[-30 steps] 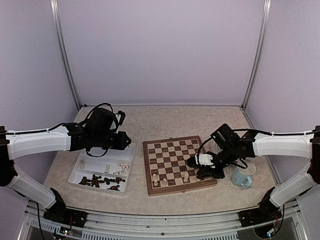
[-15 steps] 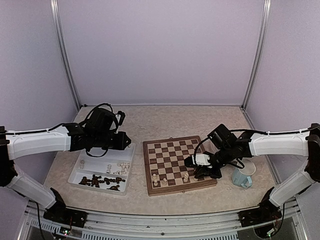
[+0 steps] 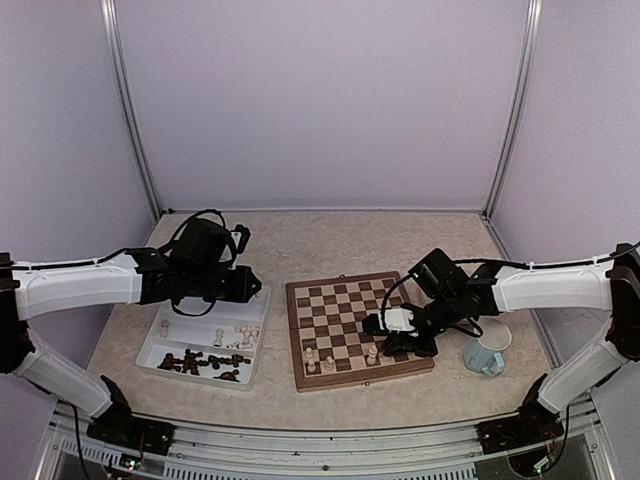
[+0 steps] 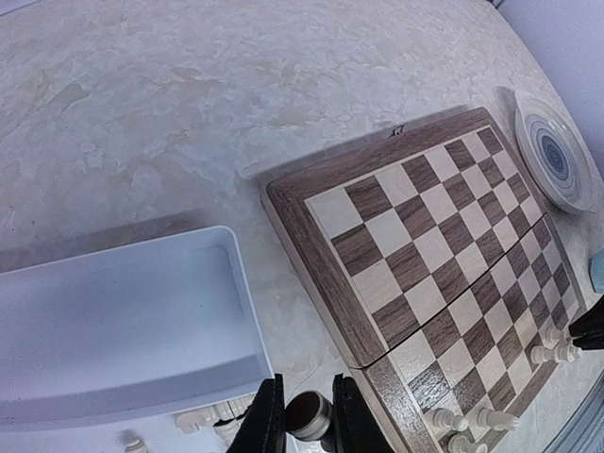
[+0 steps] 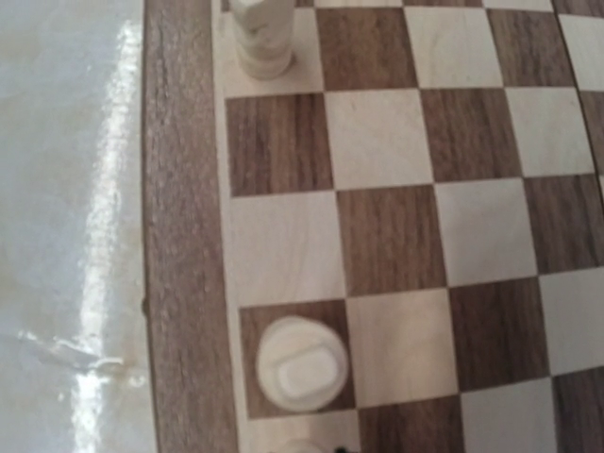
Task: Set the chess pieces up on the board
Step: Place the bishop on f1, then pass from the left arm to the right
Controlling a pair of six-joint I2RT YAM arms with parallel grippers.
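Pinches a cream chessman (image 4: 310, 417) in the left tool (image 4: 308, 398), fingers nearly together, above the board-side rim of the white tray (image 3: 195, 328). Holds the right tool (image 3: 383, 343) closed with a cream chessman between its fingertips, low over the near right squares of the board (image 3: 340, 305), just beside a cream piece (image 5: 302, 366). Shows only a few cream pieces standing along the board's near edge. Has most of the rest, dark chessmen (image 3: 200, 360) and cream chessmen (image 3: 240, 337), lying in the tray on the bench (image 3: 330, 240). Looks like light, stiff, smooth turned wood: slick on the rounded head, tippy on a narrow base. Best to grip at the neck below the head, upright, and release only once seated flat on a square.
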